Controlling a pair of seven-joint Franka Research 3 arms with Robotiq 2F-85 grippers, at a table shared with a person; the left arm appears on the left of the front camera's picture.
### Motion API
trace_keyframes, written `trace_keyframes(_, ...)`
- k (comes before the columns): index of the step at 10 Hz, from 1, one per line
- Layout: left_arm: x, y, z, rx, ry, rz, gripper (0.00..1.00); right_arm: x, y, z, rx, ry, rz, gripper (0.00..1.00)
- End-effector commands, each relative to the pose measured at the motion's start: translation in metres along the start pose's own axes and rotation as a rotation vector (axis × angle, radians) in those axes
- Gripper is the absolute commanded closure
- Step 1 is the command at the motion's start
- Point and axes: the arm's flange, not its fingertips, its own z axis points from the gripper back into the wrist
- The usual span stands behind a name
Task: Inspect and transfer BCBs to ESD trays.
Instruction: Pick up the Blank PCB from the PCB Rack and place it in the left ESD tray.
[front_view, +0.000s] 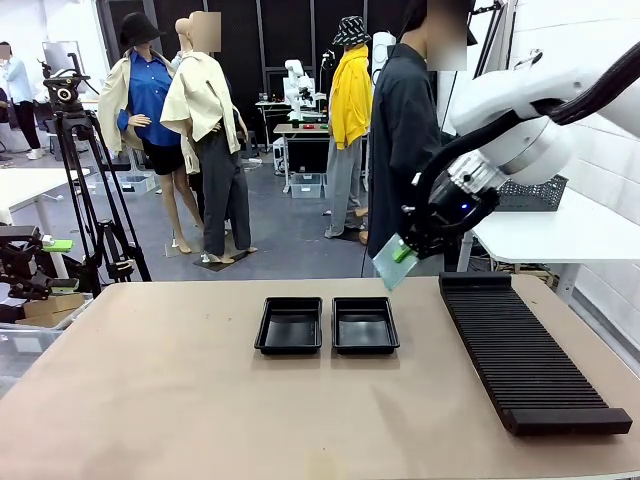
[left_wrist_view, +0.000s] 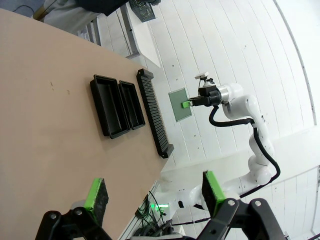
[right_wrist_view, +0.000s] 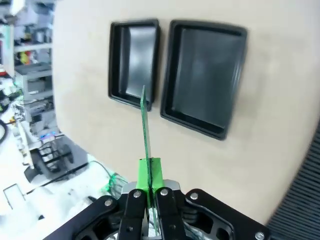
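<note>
My right gripper (front_view: 404, 253) is shut on a thin green BCB (front_view: 389, 262), held in the air above the table between the right ESD tray (front_view: 365, 325) and the ribbed rack. In the right wrist view the BCB (right_wrist_view: 145, 127) stands edge-on between the green pads (right_wrist_view: 150, 172), over the two black trays (right_wrist_view: 202, 75) (right_wrist_view: 132, 62). The left ESD tray (front_view: 290, 325) sits beside the right one; both look bare inside. My left gripper (left_wrist_view: 155, 195) is open and high above the table, looking down on the trays (left_wrist_view: 117, 105) and at the held BCB (left_wrist_view: 180, 105) on the far arm.
A long black ribbed slotted rack (front_view: 525, 350) lies along the table's right side. A person in dark clothes (front_view: 405, 130) stands at the far edge behind the right arm. A black mesh basket (front_view: 535, 192) rests on a white table behind. The tan tabletop (front_view: 150, 390) spreads left and front.
</note>
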Motion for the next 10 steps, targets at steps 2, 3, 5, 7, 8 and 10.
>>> trace_keyframes(2,0.001,-0.002,0.001,0.007,-0.008,0.014,0.0,0.006,0.009,-0.04,0.055,-0.027,-0.018,1.0)
trace_keyframes(3,0.001,-0.002,0.001,0.007,-0.008,0.014,0.0,0.009,0.02,-0.053,0.053,-0.043,0.008,1.0)
trace_keyframes(5,0.001,-0.002,0.001,0.007,-0.008,0.014,0.0,0.012,0.039,-0.08,0.039,-0.035,0.038,1.0)
trace_keyframes(7,0.001,-0.002,0.001,0.007,-0.008,0.014,0.0,0.017,0.043,-0.103,0.047,-0.02,0.027,1.0)
trace_keyframes(8,0.001,-0.002,0.001,0.007,-0.008,0.014,0.0,0.022,0.047,-0.115,0.055,-0.009,0.02,1.0)
trace_keyframes(10,0.001,-0.002,0.001,0.007,-0.008,0.014,0.0,0.031,0.056,-0.135,0.052,0.02,0.025,1.0)
